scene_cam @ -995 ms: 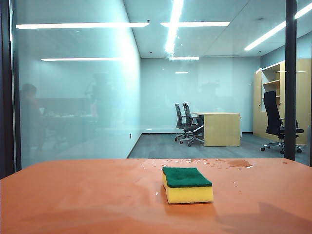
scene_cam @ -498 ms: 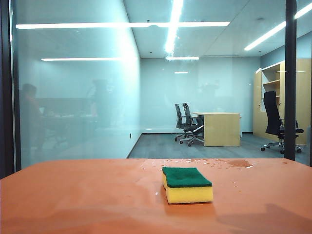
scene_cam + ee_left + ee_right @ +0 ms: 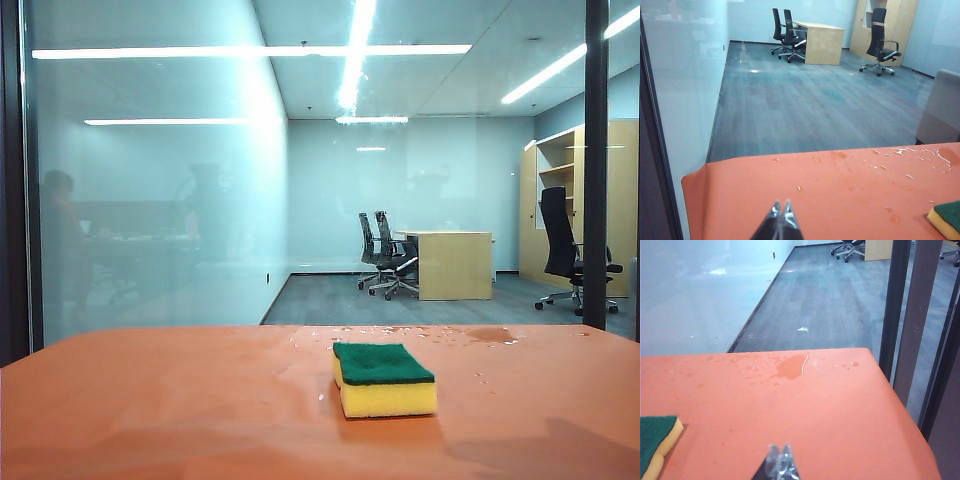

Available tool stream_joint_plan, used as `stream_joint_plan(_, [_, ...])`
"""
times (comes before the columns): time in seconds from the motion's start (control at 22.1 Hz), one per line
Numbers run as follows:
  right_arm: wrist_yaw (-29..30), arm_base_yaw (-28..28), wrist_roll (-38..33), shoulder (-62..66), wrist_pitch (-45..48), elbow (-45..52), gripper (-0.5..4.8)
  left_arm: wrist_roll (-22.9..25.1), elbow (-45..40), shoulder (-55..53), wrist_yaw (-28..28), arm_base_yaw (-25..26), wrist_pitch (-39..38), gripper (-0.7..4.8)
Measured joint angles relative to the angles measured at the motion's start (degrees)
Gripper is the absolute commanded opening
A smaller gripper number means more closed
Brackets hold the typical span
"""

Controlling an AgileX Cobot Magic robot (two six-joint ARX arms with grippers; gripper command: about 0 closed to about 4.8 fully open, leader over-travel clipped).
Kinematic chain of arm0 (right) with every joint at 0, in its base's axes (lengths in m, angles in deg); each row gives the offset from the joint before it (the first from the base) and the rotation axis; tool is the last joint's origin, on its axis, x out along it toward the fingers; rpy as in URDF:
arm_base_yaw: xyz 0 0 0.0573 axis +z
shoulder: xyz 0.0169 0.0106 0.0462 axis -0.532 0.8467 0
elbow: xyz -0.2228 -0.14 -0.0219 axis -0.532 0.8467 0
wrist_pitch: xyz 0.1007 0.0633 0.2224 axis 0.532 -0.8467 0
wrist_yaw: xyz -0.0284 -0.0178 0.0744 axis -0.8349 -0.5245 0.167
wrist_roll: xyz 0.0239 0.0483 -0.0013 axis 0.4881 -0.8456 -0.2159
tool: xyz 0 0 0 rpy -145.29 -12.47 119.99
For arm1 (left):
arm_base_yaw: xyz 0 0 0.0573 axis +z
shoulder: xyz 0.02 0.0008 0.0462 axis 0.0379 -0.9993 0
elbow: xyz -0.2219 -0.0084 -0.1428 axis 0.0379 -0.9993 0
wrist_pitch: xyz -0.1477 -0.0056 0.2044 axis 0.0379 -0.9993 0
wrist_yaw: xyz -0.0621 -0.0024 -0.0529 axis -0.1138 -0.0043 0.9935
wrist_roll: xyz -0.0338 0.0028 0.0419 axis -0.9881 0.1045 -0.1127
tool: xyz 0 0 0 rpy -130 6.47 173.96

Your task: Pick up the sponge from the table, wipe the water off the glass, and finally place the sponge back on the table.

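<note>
Grippers sit nearest, above the orange table [image 3: 150, 400]: left gripper [image 3: 780, 212] and right gripper [image 3: 780, 456], jaws pressed together, holding nothing. Sponge [image 3: 384, 379] lies between them, green side up. Beyond it, water [image 3: 490, 335] glistens beside the glass [image 3: 150, 200].

The left gripper [image 3: 780, 214], a pair of slim dark fingers [image 3: 774, 212] with shiny metal tips, shows only at the lower edge of the left wrist view. Its fingers are pressed together with nothing between them, pointing forward and slightly downward. The right gripper [image 3: 779, 458], of the same dark, metal-tipped build, appears likewise at the lower edge of the right wrist view, fingers [image 3: 773, 457] closed tip to tip and empty, aimed forward at a shallow downward angle. Neither arm nor gripper appears in the exterior view.
</note>
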Motion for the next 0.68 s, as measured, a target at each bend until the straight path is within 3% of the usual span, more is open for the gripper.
stream_joint_plan(0.68, [0.0, 0.0, 0.0, 0.0, 0.0, 0.0, -0.06, -0.2, 0.0, 0.0, 0.0, 0.0, -1.1, -0.06])
